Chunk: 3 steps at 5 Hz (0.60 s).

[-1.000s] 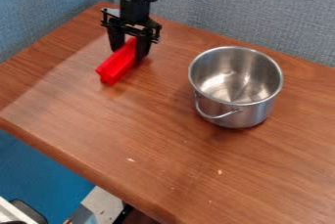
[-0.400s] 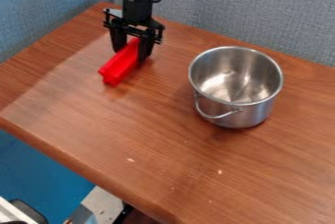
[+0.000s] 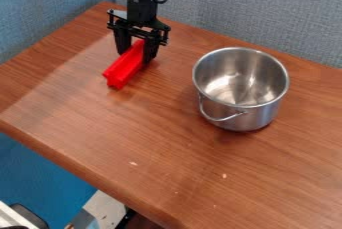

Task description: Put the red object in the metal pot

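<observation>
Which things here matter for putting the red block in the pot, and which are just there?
Part of the job:
- red block, on the table
- metal pot, empty, upright
- gripper, closed on the block's far end

Just there:
- wooden table
- blue wall

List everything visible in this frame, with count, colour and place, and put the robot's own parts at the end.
red block: one, bright red, on the table at back left, its far end between the gripper's fingers.
metal pot: one, shiny silver, upright on the right side of the table, nothing in it, thin wire handle hanging at its front.
table: one, brown wood, fills most of the view.
wall: blue textured panel behind the table.
gripper: one, black, pointing down at back left, shut on the red block's far end.
</observation>
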Each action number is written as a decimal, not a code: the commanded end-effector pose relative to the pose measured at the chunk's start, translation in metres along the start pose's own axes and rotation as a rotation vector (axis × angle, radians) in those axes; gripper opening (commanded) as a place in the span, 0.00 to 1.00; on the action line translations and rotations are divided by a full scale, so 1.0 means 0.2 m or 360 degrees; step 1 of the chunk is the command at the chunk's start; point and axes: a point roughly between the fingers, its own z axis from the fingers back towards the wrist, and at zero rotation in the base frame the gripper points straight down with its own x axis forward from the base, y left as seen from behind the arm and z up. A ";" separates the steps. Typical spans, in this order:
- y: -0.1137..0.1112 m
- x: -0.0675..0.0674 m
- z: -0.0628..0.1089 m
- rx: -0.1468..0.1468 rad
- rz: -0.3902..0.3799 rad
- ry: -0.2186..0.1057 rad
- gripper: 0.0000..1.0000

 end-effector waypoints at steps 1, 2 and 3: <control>0.00 0.01 0.17 0.0028 0.0004 -0.0131 0.00; -0.01 0.01 0.17 0.0023 0.0012 -0.0129 0.00; -0.01 0.00 0.17 0.0018 0.0018 -0.0128 0.00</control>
